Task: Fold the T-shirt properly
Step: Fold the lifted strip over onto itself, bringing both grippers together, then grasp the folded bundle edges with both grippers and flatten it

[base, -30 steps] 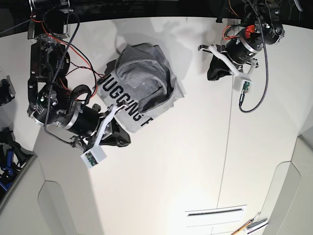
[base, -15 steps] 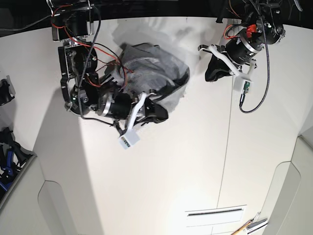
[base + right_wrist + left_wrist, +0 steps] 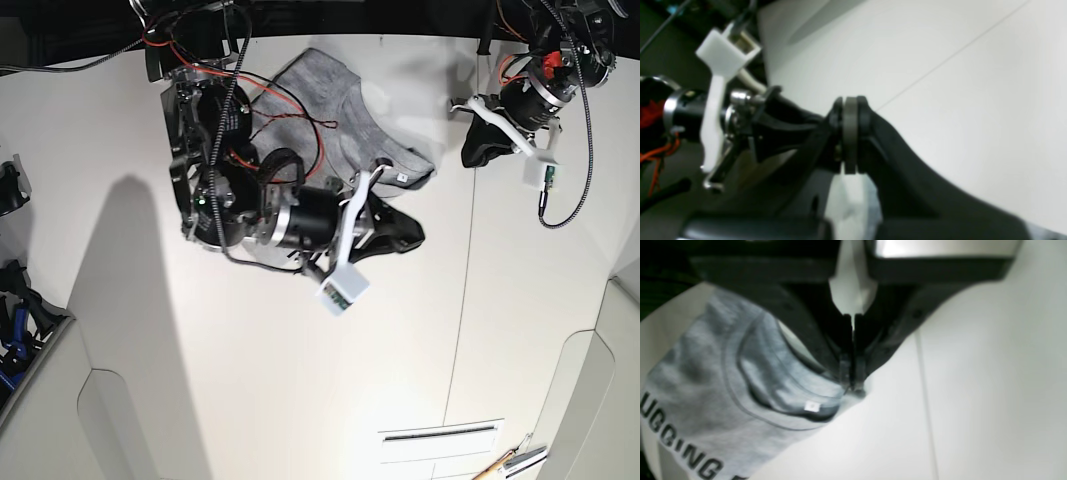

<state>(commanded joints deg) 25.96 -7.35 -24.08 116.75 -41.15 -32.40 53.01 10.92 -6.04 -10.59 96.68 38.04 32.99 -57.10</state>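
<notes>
Two pairs of fingers show, each pressed together. In the right wrist view the right gripper (image 3: 850, 133) has its fingers (image 3: 870, 126) closed with no cloth between them; in the base view this gripper (image 3: 408, 232) sits just below the right end of the T-shirt (image 3: 330, 95). In the left wrist view the left gripper (image 3: 852, 373) has its fingers (image 3: 843, 353) closed to a hairline slit, their tips at the edge of the grey cloth (image 3: 723, 390) near the collar; whether any fabric is caught between them cannot be told. A small white tag (image 3: 812, 406) sits inside the ribbed neck opening, and black block lettering (image 3: 676, 446) runs along the lower left of the cloth. From the base view the left gripper (image 3: 478, 152) is off to the right, apart from the shirt, over the white tabletop (image 3: 300, 400). The shirt lies bunched near the far edge of the tabletop, partly under the right arm (image 3: 270, 205) and its red and black cables (image 3: 290, 100).
</notes>
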